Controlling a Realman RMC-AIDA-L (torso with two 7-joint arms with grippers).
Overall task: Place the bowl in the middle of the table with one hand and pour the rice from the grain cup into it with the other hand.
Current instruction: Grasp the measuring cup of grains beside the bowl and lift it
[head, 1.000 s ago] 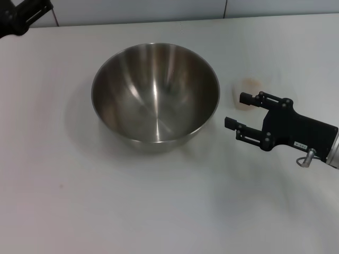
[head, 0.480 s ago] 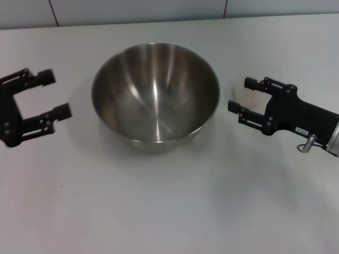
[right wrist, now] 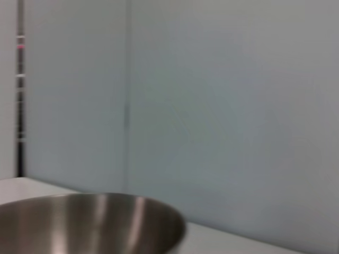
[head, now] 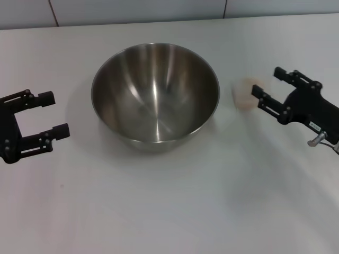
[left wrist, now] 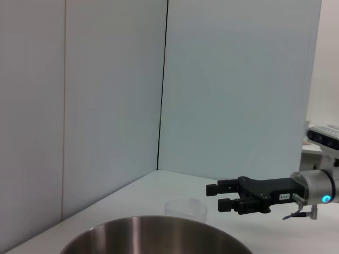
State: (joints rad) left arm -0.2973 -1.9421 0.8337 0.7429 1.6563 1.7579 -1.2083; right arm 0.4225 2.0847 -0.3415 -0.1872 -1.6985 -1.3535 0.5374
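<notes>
Head view: bowl sits centre frame on table, empty, nothing touching it. Grain cup just right of bowl, rice a pale mass inside.

Right gripper close beside cup, jaws apart, not on it. Left gripper at left edge, jaws apart, clear of bowl.

I judge cup light, thin-walled, slick, crushable: pinch mid-wall gently, spout kept toward bowl. Bowl stiff, smooth steel: rim is only hold.

No readable writing; small label on right gripper illegible.
</notes>
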